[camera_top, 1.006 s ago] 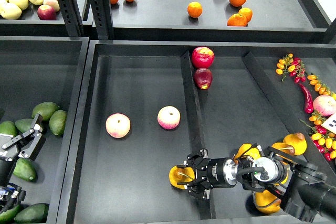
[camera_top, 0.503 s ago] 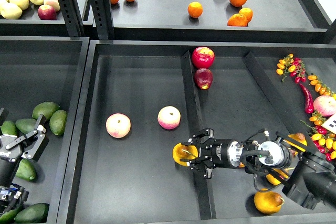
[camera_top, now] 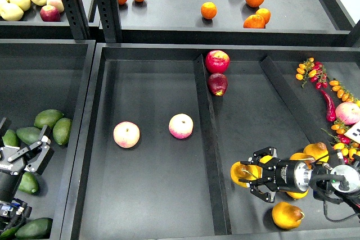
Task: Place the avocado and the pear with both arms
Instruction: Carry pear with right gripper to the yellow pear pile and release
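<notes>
My right gripper is shut on a yellow-orange pear, low over the right compartment of the middle bin, just right of the divider. My left gripper is open and empty above the avocados in the left bin. A darker green avocado lies just below it, partly hidden by the arm. Paler avocados lie a little beyond the fingers.
More pears lie at the front right behind my right gripper. Two peaches sit in the middle compartment and two red apples beside the divider. Peppers and small tomatoes fill the right bin. Oranges are on the back shelf.
My right gripper carried the pear from the left side of the divider back across it to the right. My left gripper sank slightly toward the avocados.
</notes>
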